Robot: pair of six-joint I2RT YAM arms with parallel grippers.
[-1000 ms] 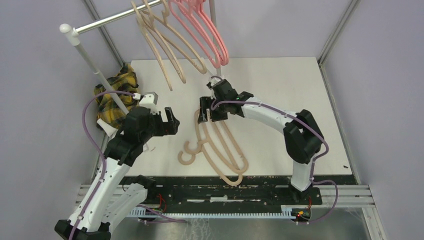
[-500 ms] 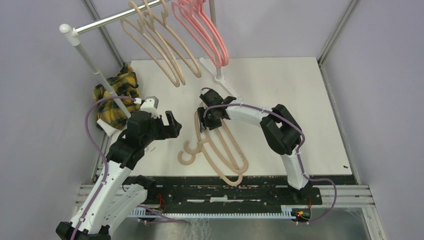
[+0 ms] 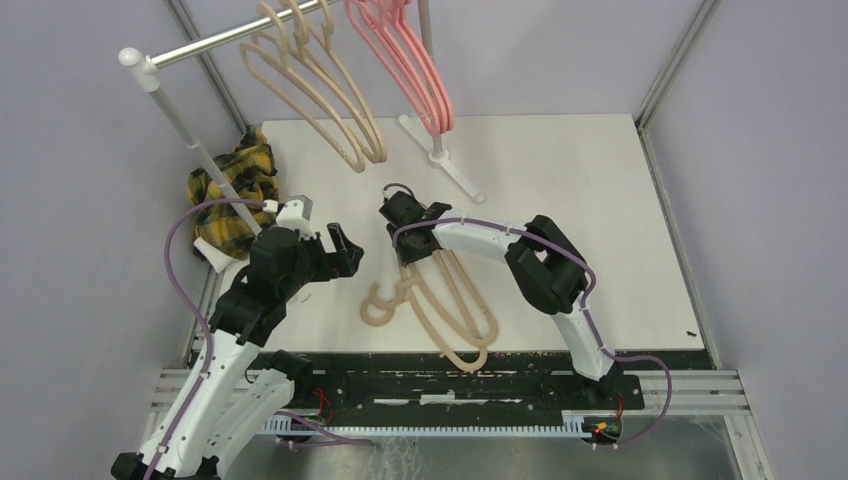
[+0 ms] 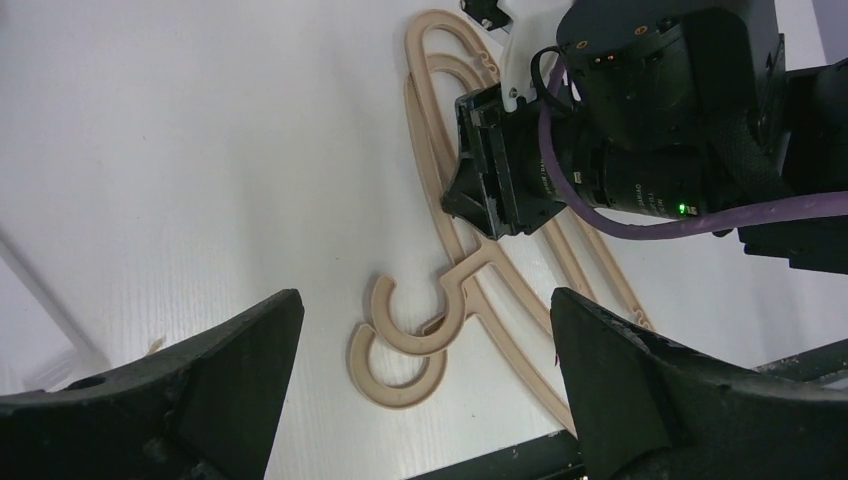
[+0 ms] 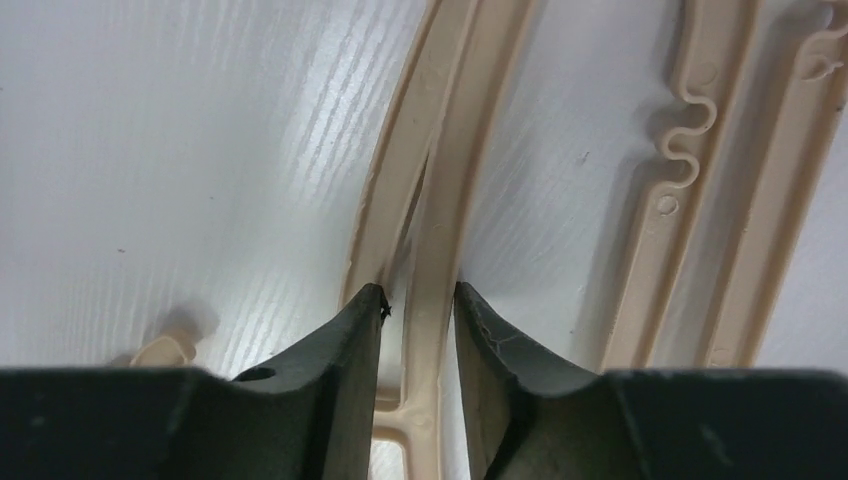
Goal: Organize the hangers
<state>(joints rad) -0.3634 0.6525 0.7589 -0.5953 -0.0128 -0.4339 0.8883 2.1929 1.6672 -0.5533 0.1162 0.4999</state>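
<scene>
Hangers (image 5: 445, 150), the two beige ones, lie flat right under the right gripper (image 5: 420, 300), which is closing around one thin arm. Left gripper (image 4: 425, 300) hangs wide open, hooks showing just below, between its fingers.

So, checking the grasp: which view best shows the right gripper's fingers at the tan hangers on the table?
Right wrist: the fingers closely flank one hanger bar. Left wrist shows the right gripper from outside; in top external its wrist hides the fingertips.
</scene>
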